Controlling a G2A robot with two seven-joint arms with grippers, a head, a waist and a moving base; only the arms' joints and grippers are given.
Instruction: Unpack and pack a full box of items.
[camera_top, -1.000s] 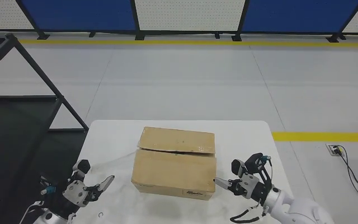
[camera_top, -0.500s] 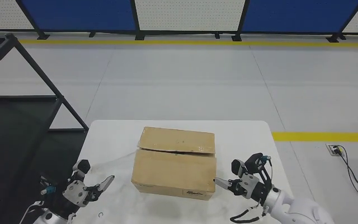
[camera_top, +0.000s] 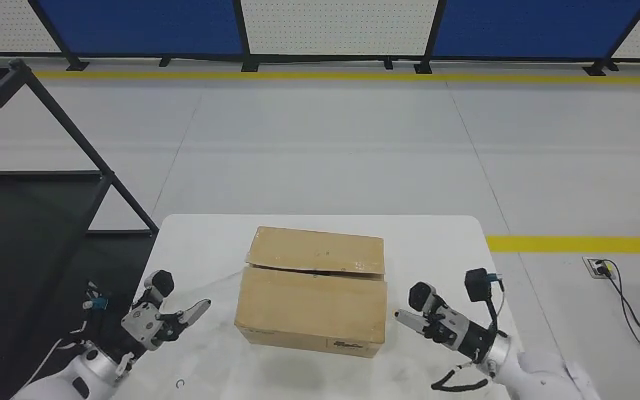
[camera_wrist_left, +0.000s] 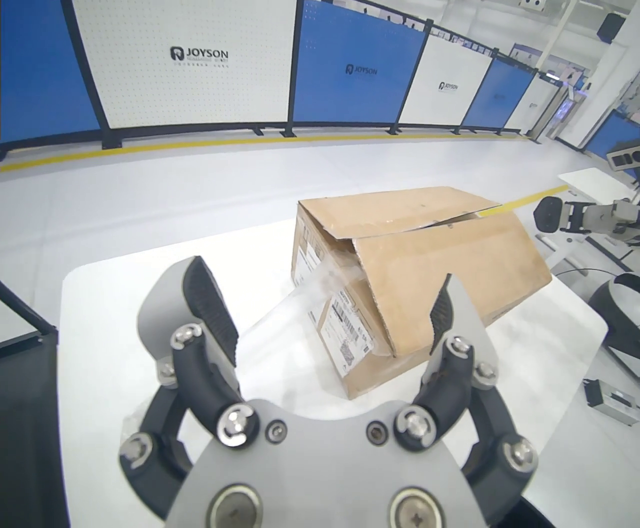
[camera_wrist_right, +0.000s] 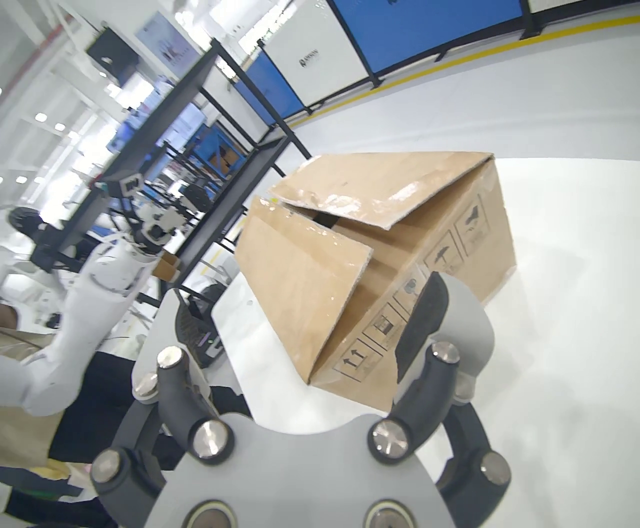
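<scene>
White tabletop (camera_top: 200, 250) is taken up by a box (camera_top: 312, 305) parked dead centre, flaps (camera_top: 316, 250) folded over but gaping a bit, nothing unpacked yet. Left jaws and right jaws are spread wide and held low at either end, probably so the flaps can be reached.

The box (camera_top: 312, 300) stands mid-table, flaps (camera_top: 316, 251) nearly closed, with tabletop (camera_top: 200, 255) showing either side.
</scene>
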